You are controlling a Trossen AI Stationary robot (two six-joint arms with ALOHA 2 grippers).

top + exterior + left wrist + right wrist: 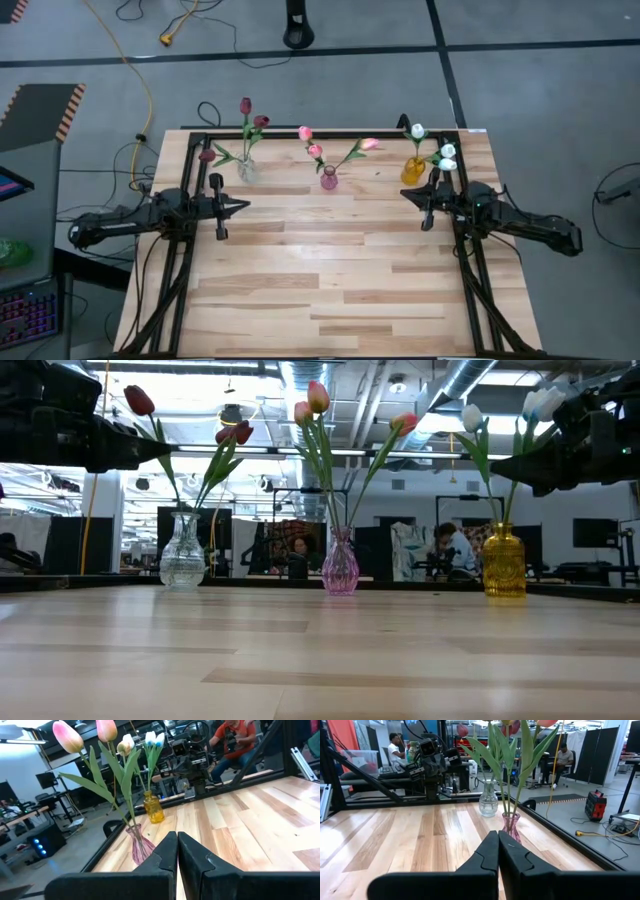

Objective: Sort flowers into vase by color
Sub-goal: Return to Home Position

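Three small vases stand in a row near the table's far edge. The clear vase (247,171) holds dark red flowers (237,432), the pink vase (329,181) holds pink flowers (318,397), and the yellow vase (413,171) holds white flowers (471,417). All stems stick down into the vase necks. My left gripper (243,205) hovers shut at the table's left side, level, pointing right, just in front of the clear vase. My right gripper (406,191) hovers shut at the right side, pointing left, close to the yellow vase. Neither holds anything (177,836) (498,834).
Black frame rails (190,250) (478,280) run along the table's left, right and far edges. Bare wood (330,270) stretches from the vases to the near edge. People sit at desks (445,545) in the room beyond the far edge.
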